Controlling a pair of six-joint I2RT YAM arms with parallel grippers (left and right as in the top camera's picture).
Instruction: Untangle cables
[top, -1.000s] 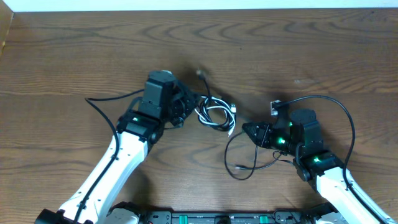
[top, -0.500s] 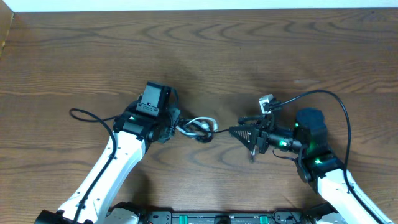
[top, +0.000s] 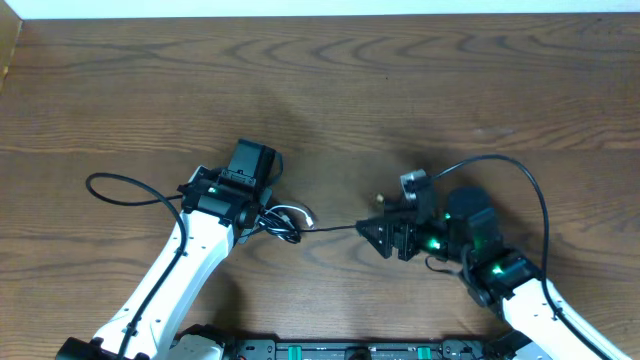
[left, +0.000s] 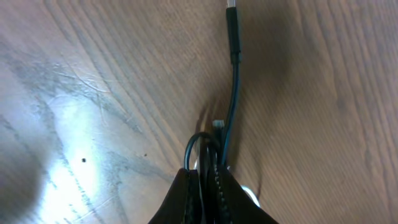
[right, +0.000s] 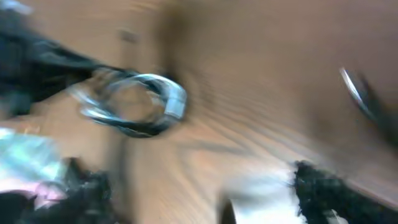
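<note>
Status: left gripper (left: 202, 180) clamped on cables (top: 290, 218)

You have the cables bunched toward 7 o'clock of table (top: 320, 80) centre. One black strand runs off toward 3 o'clock. Your right gripper (top: 375, 232), fingers well apart, holds nothing.

the left arm (top: 170, 270) comes up from the near edge of the table (top: 450, 80), left of centre, and slants toward the middle. its white link ends in a black wrist (top: 228, 195) bent down toward the table. the left gripper (top: 268, 222) points nearly straight down, its fingers (left: 186, 199) pressed together on the cables (left: 232, 118). the right arm (top: 530, 300) comes in from the near right corner and lies low, pointing left. the right gripper (top: 380, 233) faces the left one, apart from it, with its fingers (right: 323, 193) spread wide. the right wrist view is blurred.
</note>
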